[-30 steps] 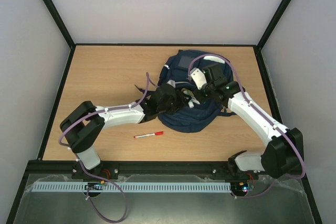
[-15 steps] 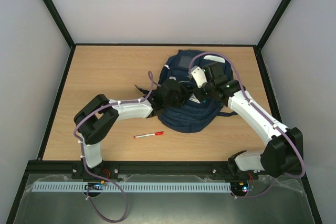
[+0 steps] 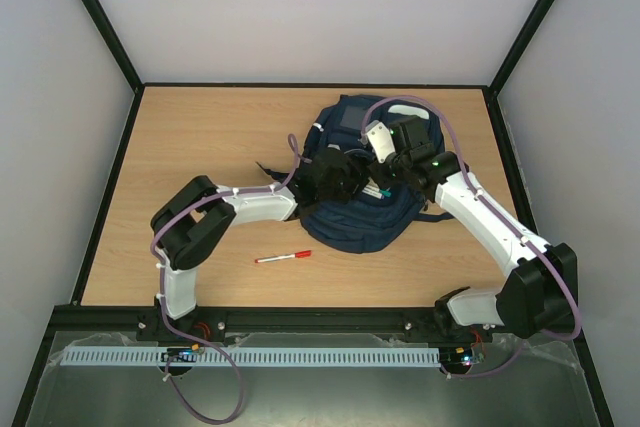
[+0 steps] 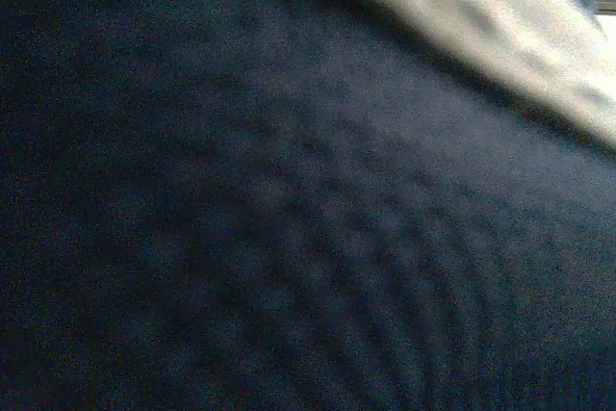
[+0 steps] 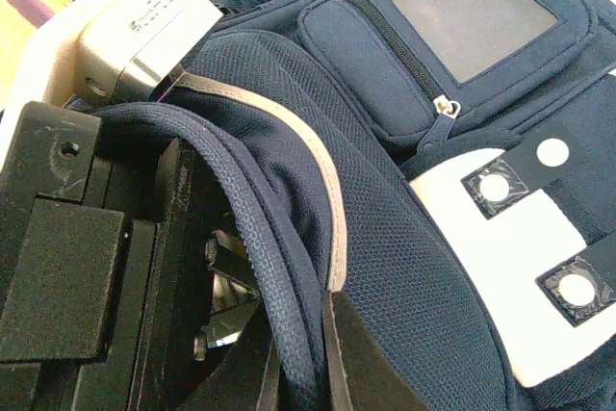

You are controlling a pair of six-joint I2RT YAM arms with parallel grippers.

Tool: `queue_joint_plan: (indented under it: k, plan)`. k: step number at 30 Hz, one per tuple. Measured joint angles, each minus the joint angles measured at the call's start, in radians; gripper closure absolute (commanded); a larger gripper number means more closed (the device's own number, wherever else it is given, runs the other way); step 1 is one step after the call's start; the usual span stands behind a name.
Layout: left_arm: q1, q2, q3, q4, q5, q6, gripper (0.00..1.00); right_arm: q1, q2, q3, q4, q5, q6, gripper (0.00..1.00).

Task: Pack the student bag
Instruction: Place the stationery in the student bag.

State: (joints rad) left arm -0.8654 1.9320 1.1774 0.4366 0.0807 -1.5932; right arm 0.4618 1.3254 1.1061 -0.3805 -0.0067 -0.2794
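one wood table (image 3: pixel 200 137) | white walls (image 3: pixel 320 7) | left pincer (image 3: pixel 340 177) unclear | right pincer (image 3: pixel 383 177) clenched on student bag (image 3: pixel 360 222)

Pretty clearly a lab rig. A light wooden tabletop (image 3: pixel 200 137) is boxed in by plain white panels (image 3: pixel 300 7) and black framing (image 3: pixel 97 17).

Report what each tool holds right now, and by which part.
Right tool pinches the bag by the piped rim of its opening. Left tool is up against the bag's fabric; whether it holds anything cannot be told.
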Motion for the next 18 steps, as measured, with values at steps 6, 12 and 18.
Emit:
queue_joint_plan:
  k: [6,12,18]
  plan:
    - [0.000,-0.013,-0.006,-0.005,0.000,0.018,0.47,0.000,-0.002,0.000,0.002,-0.001,0.000,0.98]
    - [-0.001,-0.076,-0.065,-0.002,0.069,0.040,0.45,0.005,-0.017,-0.025,0.017,0.005,-0.004,0.99]
    - [-0.024,-0.267,-0.212,-0.042,0.143,0.088,0.45,0.010,-0.070,-0.129,0.072,0.013,-0.007,0.99]
